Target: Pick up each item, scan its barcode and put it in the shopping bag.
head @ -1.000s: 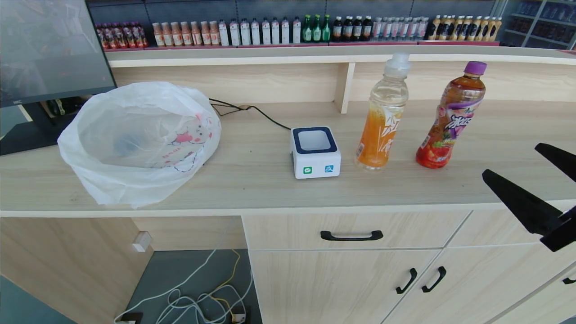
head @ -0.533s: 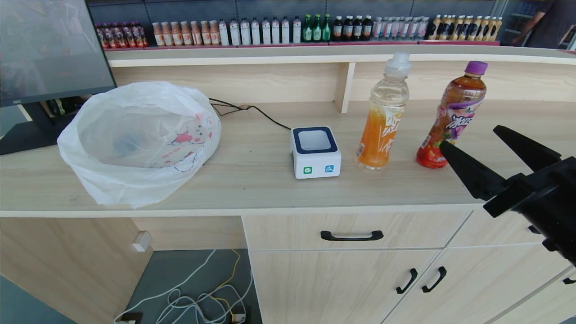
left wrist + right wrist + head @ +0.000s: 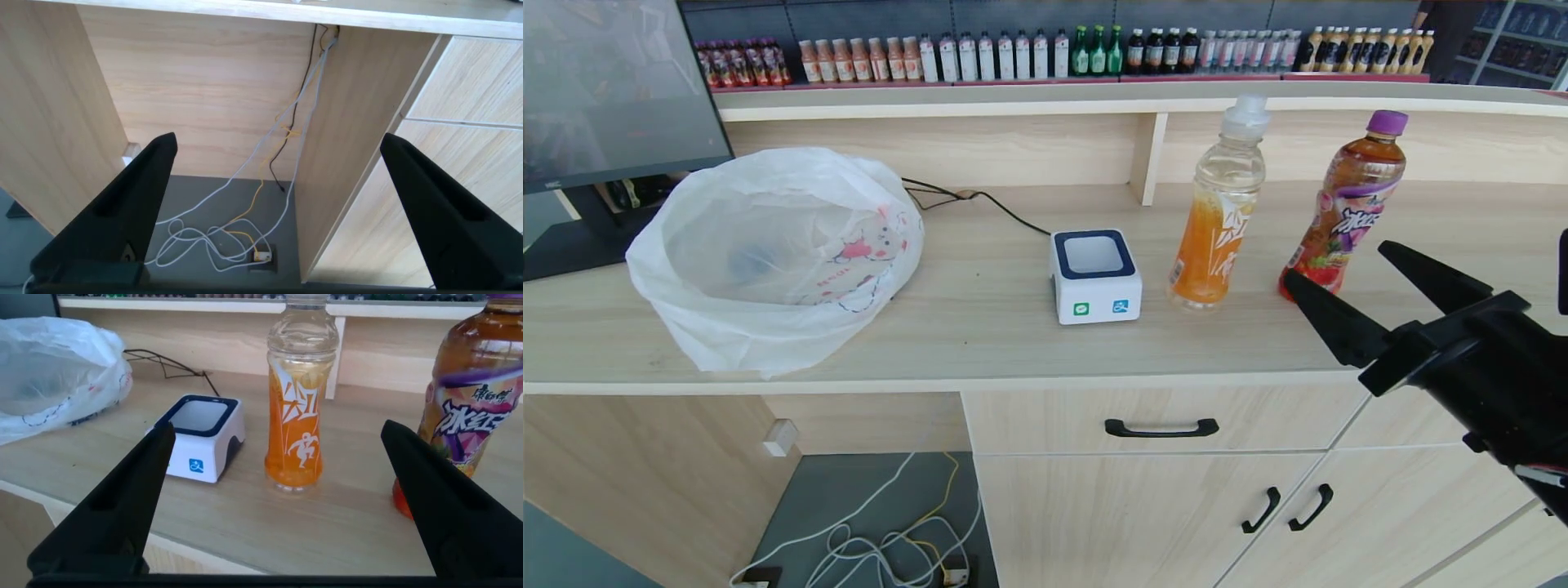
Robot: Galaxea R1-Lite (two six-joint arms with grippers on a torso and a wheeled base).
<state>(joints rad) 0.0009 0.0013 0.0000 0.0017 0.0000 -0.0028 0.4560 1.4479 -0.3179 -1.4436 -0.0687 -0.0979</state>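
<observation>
Right gripper [image 3: 1333,261] gapes wide, near right. Centre it on the orange bottle [image 3: 1217,220] mid-body, clear of the red bottle [image 3: 1343,212].

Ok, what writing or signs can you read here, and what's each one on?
Orange bottle: white stylised characters, not clearly readable.
Purple-capped bottle: big stylised characters, reading 冰红茶.
Scanner: green and blue icons, no words.
Shopping bag: tiny red print, too blurred.
</observation>
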